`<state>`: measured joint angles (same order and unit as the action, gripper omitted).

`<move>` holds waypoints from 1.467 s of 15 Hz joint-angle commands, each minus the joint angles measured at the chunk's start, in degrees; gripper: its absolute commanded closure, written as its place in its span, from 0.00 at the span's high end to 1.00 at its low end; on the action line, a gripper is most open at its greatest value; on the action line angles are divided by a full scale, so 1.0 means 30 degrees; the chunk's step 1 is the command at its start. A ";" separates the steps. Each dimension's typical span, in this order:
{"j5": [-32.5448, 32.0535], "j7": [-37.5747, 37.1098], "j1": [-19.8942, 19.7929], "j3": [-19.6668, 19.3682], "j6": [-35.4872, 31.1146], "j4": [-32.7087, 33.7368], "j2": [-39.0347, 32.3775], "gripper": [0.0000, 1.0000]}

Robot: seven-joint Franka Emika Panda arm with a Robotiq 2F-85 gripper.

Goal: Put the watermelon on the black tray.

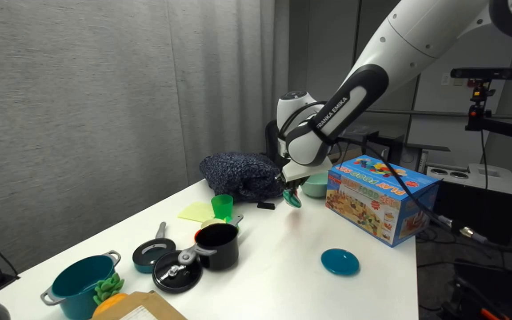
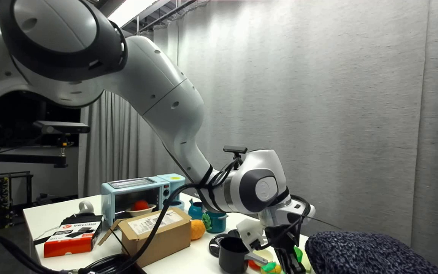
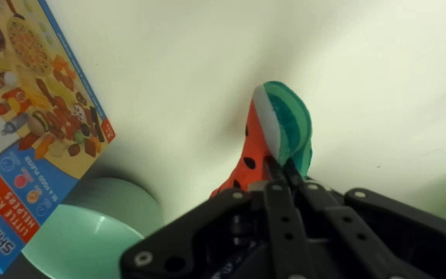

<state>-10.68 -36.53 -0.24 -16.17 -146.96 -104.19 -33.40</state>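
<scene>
watermelon (image 3: 262, 141) was found gripped and, it appeared, raised: the red toy slice was pinched near its green edge by the pincer (image 3: 283, 167), whose fingers were drawn almost together on it, with little gap left between them. in an exterior view a soft shadow was seen on the bench (image 1: 282, 284) below the slice rather than right at its edge, by which the toy was judged to be held just clear of the surface. it was shown there over the far part of the bench, near the pale green bowl (image 1: 316, 186) and the play food box (image 1: 380, 202).

the pick-up was therefore judged to be done. the carrying, the lowering and the release were judged to be left. no black tray could be made out with certainty in any view; a black lid (image 1: 178, 280) and a black pot (image 1: 218, 255) were seen on the bench, but neither was taken for a tray. for that reason, how much of the carrying remained could not be told.
</scene>
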 commanded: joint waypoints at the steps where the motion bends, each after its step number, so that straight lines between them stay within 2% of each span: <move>1: 0.1700 0.3773 -0.0853 0.1830 0.0052 -0.1957 0.2117 0.01; 6: 0.2760 0.7616 -0.0673 0.3506 -0.0157 -0.4477 0.4178 0.01; 12: 0.4469 1.2201 -0.0902 0.5763 0.0533 -0.6251 0.5871 0.01; 15: 0.5822 1.5791 -0.1261 0.6723 0.1548 -0.7041 0.6934 0.01; 19: 0.6704 1.9061 -0.1653 0.6462 0.3900 -0.6965 0.7900 0.01; 20: 0.6762 1.9400 -0.1749 0.6247 0.4408 -0.6766 0.8020 0.01; 21: 0.6137 1.7963 -0.1140 0.6195 0.3414 -0.6641 0.7254 0.04; 22: 0.6198 1.8367 -0.1292 0.6080 0.3788 -0.6637 0.7485 0.04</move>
<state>7.83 18.59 -4.58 2.49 -135.65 -124.17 -10.92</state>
